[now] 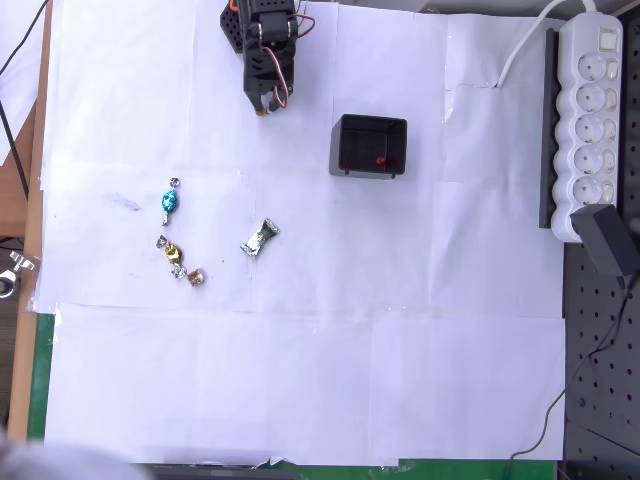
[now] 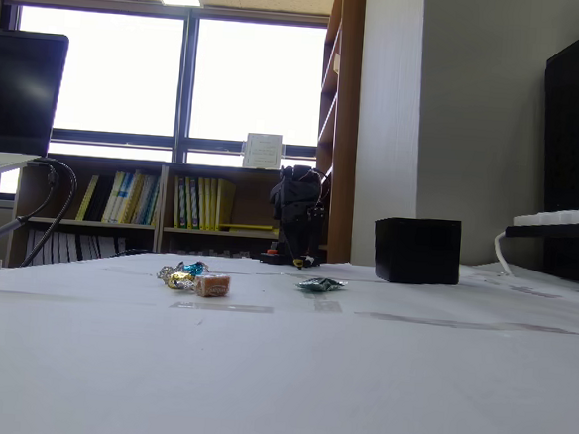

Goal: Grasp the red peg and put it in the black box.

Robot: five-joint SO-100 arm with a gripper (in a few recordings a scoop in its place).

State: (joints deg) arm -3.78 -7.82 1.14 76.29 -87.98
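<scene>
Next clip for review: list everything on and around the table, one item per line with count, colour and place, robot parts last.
black box: one, black, open-topped, upper middle of the paper in the overhead view.
red peg: one, small and red, inside the box near its lower wall.
blue candy: one, blue foil, left of centre.
gold candy: one, gold foil, below the blue one.
tan candy: one, tan, beside the gold one.
green candy: one, green foil, right of the others.
power strip: one, white, right edge.
paper: white sheets covering the table.
gripper: one, black arm at top edge, pointing down; open or shut unclear.
</scene>
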